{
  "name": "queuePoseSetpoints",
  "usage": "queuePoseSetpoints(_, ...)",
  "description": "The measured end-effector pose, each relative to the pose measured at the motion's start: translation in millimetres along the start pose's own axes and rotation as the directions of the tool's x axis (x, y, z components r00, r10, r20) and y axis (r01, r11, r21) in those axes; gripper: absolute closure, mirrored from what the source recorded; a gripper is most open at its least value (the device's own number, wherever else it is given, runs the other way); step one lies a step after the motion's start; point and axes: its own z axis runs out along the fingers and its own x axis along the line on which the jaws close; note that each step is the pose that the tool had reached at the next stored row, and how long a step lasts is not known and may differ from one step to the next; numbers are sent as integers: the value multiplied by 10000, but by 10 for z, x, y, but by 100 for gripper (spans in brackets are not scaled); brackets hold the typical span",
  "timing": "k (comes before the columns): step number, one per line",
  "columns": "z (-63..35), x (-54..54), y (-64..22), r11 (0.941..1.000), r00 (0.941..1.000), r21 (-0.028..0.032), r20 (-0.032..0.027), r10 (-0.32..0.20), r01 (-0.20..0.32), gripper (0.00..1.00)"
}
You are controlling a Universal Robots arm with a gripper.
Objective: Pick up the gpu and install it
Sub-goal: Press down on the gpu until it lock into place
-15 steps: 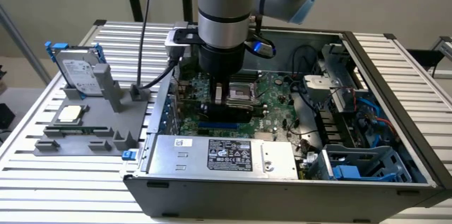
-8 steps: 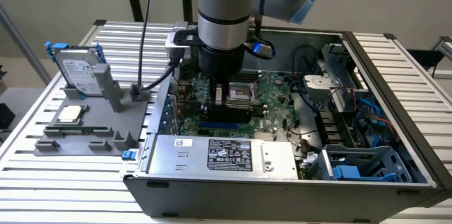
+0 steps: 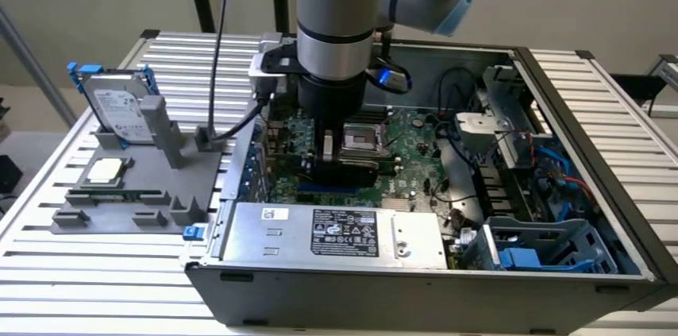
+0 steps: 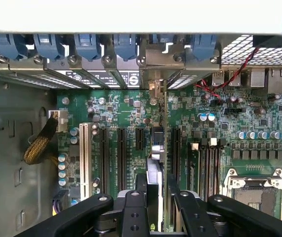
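The end effector [image 4: 156,197] grasps the gpu [image 4: 157,148] by its top edge — thin, stiff, light, breakable — pointing toward twelve o'clock over the motherboard [image 4: 121,111].

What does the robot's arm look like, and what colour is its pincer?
The arm is a thick silver-grey tube with light blue caps at its joints. A black cable runs down beside it. The pincer is black, with chunky bolted links.

Exterior high; wrist near, perhaps straight above motherboard [image 4: 131,123].
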Motion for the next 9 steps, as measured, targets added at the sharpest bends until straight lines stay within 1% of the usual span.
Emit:
queuePoseSetpoints(5, 9, 0, 0, 10000, 10000, -1, 46, -16, 16, 73)
queuePoseSetpoints(9, 18, 0, 0, 10000, 10000, -1, 54, -24, 24, 73)
